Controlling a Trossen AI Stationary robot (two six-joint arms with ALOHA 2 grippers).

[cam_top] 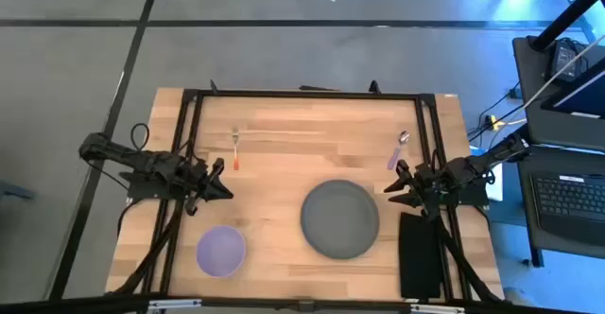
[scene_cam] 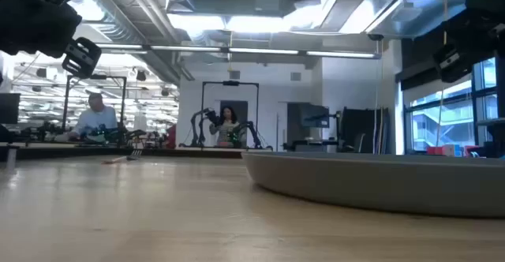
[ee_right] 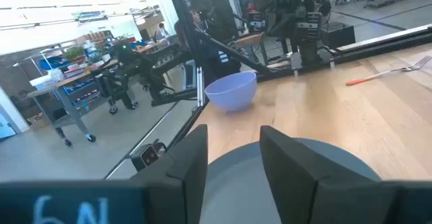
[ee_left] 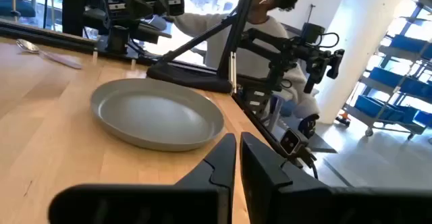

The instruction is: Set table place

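Note:
A dark grey round plate (cam_top: 340, 219) rests flat on the wooden table (cam_top: 284, 125), right of centre; it also shows in the low view (scene_cam: 379, 179). A lavender bowl (cam_top: 220, 251) stands at the near left. An orange-handled fork (cam_top: 235, 151) lies at the far left. A lilac-handled spoon (cam_top: 398, 151) lies at the far right. My left gripper (cam_top: 223, 182) hovers just near the fork's handle end, shut and empty (ee_left: 237, 160). My right gripper (cam_top: 391, 188) hovers at the plate's right rim, near the spoon, open and empty (ee_right: 233, 150).
A black rectangular pad (cam_top: 421, 252) lies at the near right, beside the plate. A thin black frame (cam_top: 302, 95) runs around the tabletop. People and other robot arms show in the room beyond the table. Bare wood lies between the fork and the spoon.

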